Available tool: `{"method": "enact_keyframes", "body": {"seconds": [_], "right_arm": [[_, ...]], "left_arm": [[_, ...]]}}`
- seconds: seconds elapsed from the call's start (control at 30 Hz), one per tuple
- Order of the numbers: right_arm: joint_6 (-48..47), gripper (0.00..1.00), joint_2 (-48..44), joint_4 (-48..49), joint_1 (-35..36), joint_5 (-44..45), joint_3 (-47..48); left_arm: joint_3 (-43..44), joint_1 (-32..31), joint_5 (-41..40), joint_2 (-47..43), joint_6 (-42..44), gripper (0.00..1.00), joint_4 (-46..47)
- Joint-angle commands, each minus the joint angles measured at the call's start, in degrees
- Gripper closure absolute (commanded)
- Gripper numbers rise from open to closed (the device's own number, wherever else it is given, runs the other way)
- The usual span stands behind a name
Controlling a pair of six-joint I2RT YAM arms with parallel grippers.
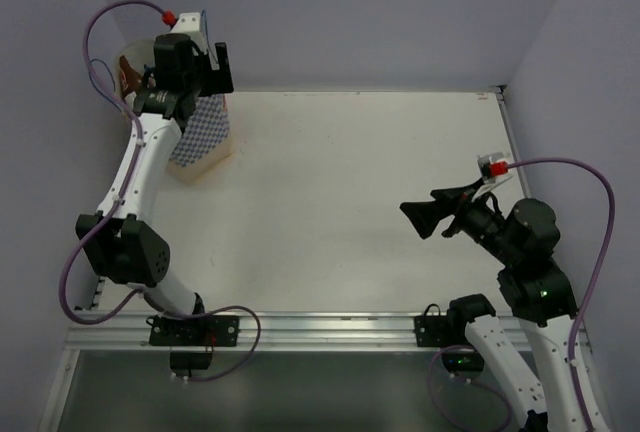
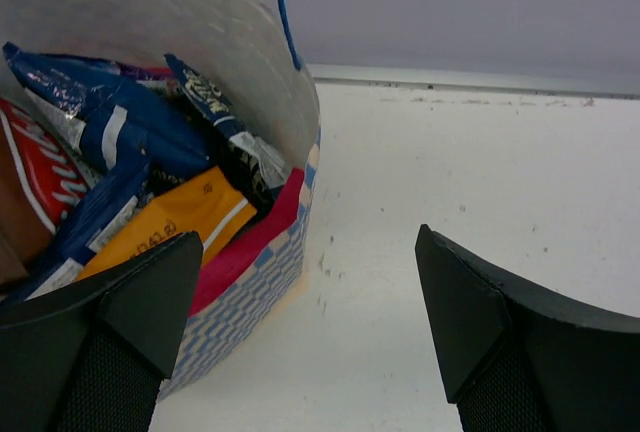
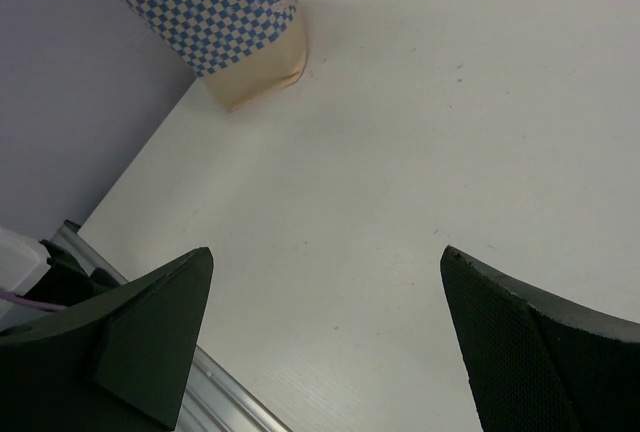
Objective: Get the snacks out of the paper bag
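Note:
The blue-and-white checked paper bag stands upright at the table's far left, and also shows in the right wrist view. In the left wrist view its cream inside holds several snacks: a blue-white packet, an orange packet, a dark blue packet and a pink-red one. My left gripper is open and empty, just above the bag's right rim, one finger over the bag and one over the table. My right gripper is open and empty, high over the table at the right.
Lilac walls close in the table at the back and on both sides. An aluminium rail runs along the near edge between the arm bases. The bag stands close to the left wall.

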Motion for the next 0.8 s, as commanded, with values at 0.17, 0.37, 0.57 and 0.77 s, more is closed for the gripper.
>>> {"method": "enact_keyframes", "body": {"seconds": [0.17,0.37,0.57,0.77], "right_arm": [[1.09,0.01,-0.83,1.76,0.30,-2.97,-3.37],[1.27,0.01,-1.09,1.76,0.30,-2.53,-4.34],[0.65,0.01,-2.06,0.89,0.30,-1.22,-4.51],[0.83,0.01,-3.29,0.88,0.30,-1.04,-4.86]], "left_arm": [[13.49,0.13,-0.25,13.63,-3.40,0.17,4.19],[18.86,-0.22,-1.66,20.50,-4.81,0.33,4.19],[20.80,-1.44,-4.57,24.55,-2.88,0.66,2.61],[18.36,-6.26,-4.04,20.17,0.99,1.00,-0.99]]}}
